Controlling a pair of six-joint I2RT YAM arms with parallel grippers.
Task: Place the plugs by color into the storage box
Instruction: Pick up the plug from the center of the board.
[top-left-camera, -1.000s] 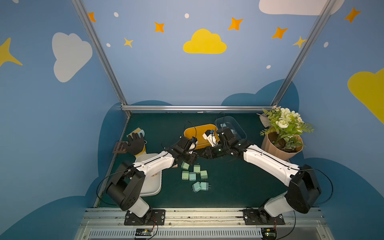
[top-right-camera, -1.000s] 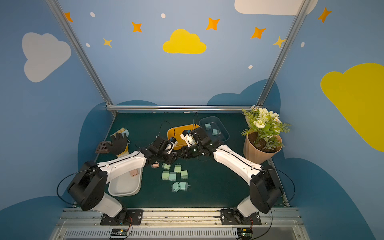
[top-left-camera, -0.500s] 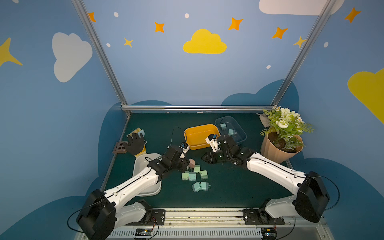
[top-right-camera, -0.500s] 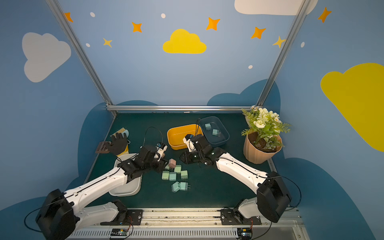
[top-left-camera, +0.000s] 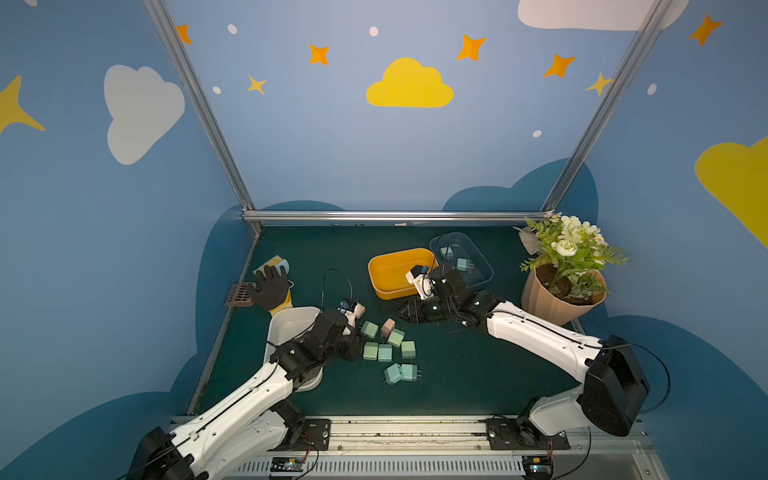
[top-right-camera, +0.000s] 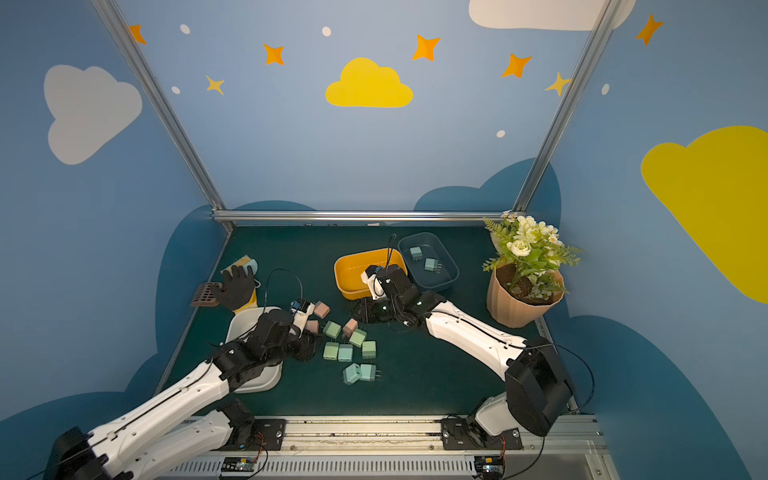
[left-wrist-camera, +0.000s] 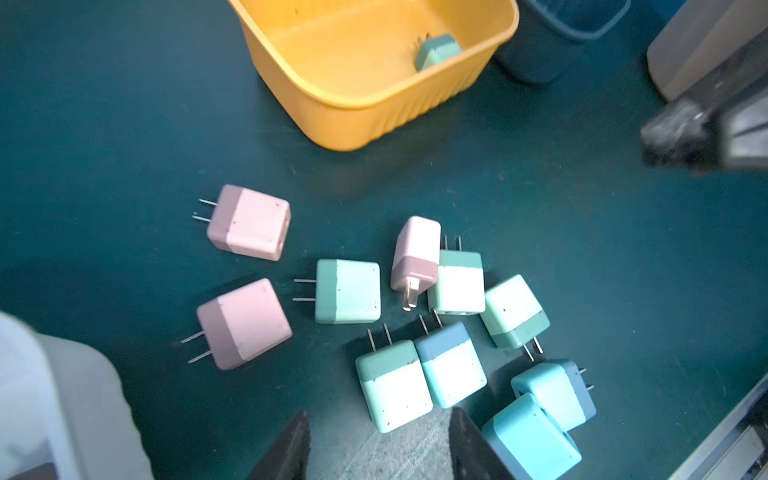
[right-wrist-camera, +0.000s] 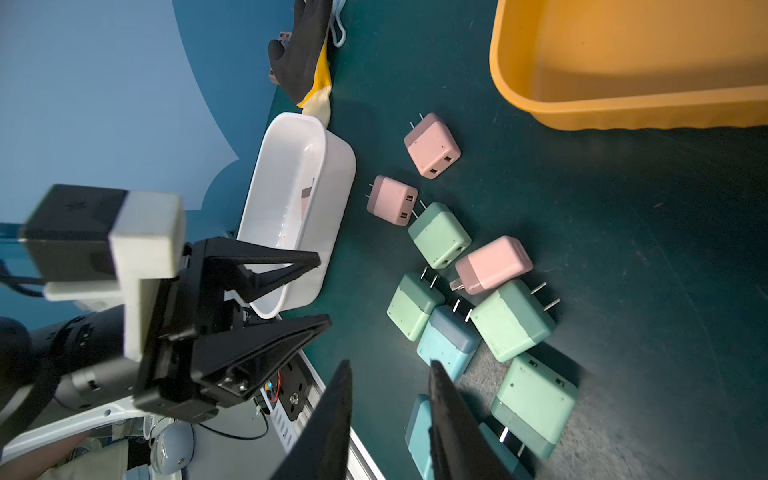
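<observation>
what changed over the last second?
The left arm drew back from the yellow bin toward the near edge. The left pincer is now open over the plugs beside the white tray; the right pincer hangs before the bin. Neither holds a plug. Bin, tray and plant unmoved.

The left gripper (right-wrist-camera: 266, 307) has been drawn back from the yellow bin (top-left-camera: 392, 286) to the white tray (top-left-camera: 291, 328), jaws apart. The right gripper (top-left-camera: 405, 311) has stayed in front of the bin.
</observation>
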